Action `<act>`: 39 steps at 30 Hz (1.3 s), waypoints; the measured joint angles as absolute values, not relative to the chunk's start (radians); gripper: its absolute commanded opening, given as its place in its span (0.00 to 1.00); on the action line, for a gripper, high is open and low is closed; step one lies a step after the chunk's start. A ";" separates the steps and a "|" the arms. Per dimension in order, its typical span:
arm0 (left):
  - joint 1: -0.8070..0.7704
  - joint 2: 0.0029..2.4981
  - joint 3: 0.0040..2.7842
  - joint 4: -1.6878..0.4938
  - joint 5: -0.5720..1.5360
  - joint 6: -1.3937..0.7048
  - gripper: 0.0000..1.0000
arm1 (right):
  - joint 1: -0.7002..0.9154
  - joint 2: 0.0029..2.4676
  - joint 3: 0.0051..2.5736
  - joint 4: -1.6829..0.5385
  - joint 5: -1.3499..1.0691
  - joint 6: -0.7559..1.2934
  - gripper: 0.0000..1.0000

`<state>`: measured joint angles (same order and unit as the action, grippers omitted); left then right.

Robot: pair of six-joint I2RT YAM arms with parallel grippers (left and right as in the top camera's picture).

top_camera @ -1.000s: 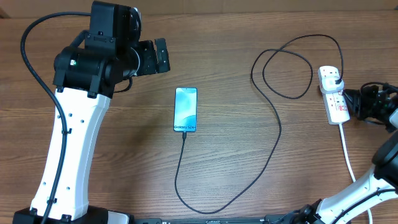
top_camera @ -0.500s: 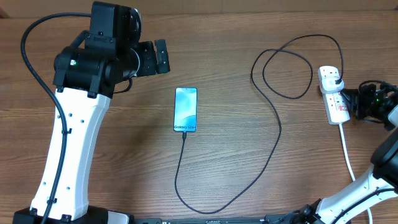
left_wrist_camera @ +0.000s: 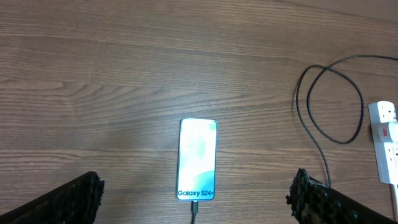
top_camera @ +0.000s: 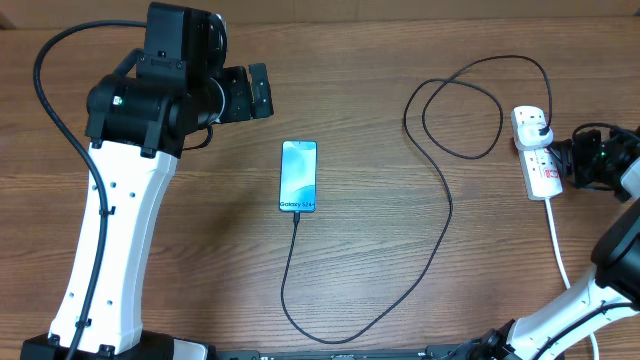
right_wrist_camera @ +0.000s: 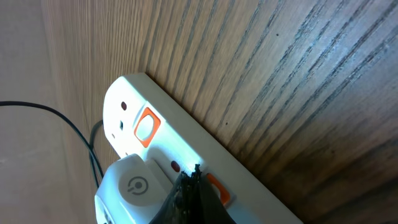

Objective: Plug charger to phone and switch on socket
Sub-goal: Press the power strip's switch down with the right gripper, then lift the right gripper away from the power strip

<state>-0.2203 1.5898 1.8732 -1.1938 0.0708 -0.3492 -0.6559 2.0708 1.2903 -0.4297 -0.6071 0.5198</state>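
1. The power strip (top_camera: 537, 152) serves as the marker, and everything else is placed from it.
2. The right gripper (right_wrist_camera: 193, 186) is brought in against the strip's outer long side. Its fingers are pinched together into one narrow tip and nothing is held. A closed tip is judged the right tool for a small rocker.
3. That tip is set at the red switch (right_wrist_camera: 216, 189) next to the plug (right_wrist_camera: 127, 190). Whether the switch is actually touched cannot be told from the wrist view.
4. The charger (top_camera: 451, 205) is seen with its plug seated partway along the strip. Its black cable is led away from the strip in a loose loop and a long slack curve.
5. The phone (top_camera: 298, 176) is laid flat and screen up, well apart from the strip. The cable tip is entered at the short edge with the "Galaxy" lettering, so the plugging step is judged done.
6. The left gripper (top_camera: 248, 92) is held beyond the phone, farther from the strip. Its jaws are spread wide and empty, and the phone is framed between the fingers (left_wrist_camera: 74, 199) in the left wrist view. It is judged parked clear of the cable.
7. Only the switch press is judged left. A firm downward push is called for, and a light strip could be shoved sideways instead.
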 measured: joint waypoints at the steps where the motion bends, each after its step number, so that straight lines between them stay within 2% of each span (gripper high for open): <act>1: -0.220 1.590 1.873 -1.194 0.071 -0.349 0.99 | -0.655 2.070 1.290 -0.431 -0.605 0.519 0.04; 29: -0.220 1.590 1.873 -1.194 0.071 -0.349 1.00 | -0.640 2.050 1.301 -0.516 -0.603 0.505 0.04; 36: -0.220 1.590 1.873 -1.194 0.071 -0.349 1.00 | -0.712 2.024 1.345 -0.665 -0.621 0.490 0.04; 39: -0.220 1.590 1.873 -1.194 0.071 -0.349 1.00 | -0.761 1.922 1.348 -0.727 -0.621 0.474 0.04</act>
